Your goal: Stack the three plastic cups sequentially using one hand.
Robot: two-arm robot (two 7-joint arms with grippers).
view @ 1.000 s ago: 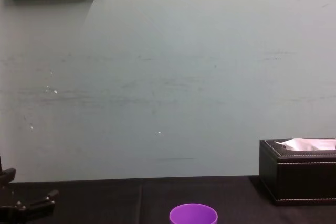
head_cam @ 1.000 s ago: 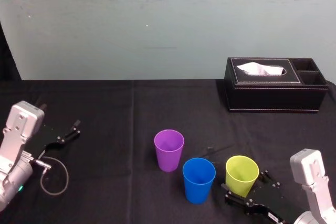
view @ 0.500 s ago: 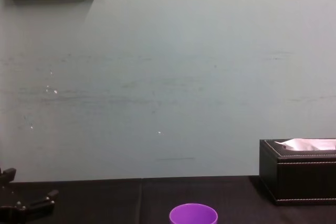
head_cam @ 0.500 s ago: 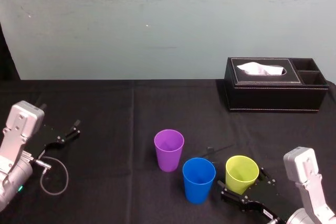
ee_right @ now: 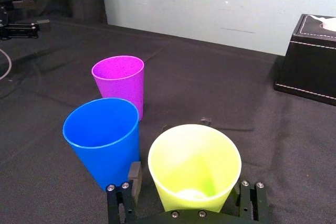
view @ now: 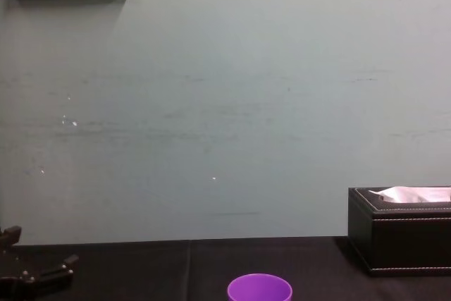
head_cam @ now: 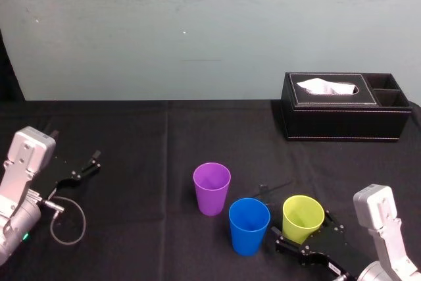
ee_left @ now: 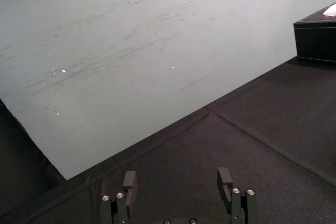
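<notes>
Right wrist view: claw straddling the yellow-green cup, no grip yet

Right claw (ee_right: 191,181) is low at the near right of the surface (head_cam: 131,136), jaws spread wide to either side of the yellow-green cup (ee_right: 194,163). One finger sits in the narrow gap between this cup and the blue cup (ee_right: 102,140). Neither finger looks pressed against the cup wall.

Head view: all three cups stand upright, mouths up, none nested.
- Purple cup (head_cam: 212,189): farthest and leftmost.
- Blue cup (head_cam: 249,226): nearer, just beside the yellow-green one.
- Yellow-green cup (head_cam: 303,218): near right.

Left claw (ee_left: 177,178) is parked at the far left edge, jaws wide and empty. A black tissue box (head_cam: 342,113) sits far right, well apart from the cups.

Handling, as a judgement:
- The cups look light, thin-walled and smooth, so likely slippery.
- They may flex if squeezed hard.
- The taper means a low grip could slide upward.
- The upper wall below the rim seems the better hold, with moderate force.
- The blue cup is close enough that the inner finger could knock it over if the claw shifts toward it.
</notes>
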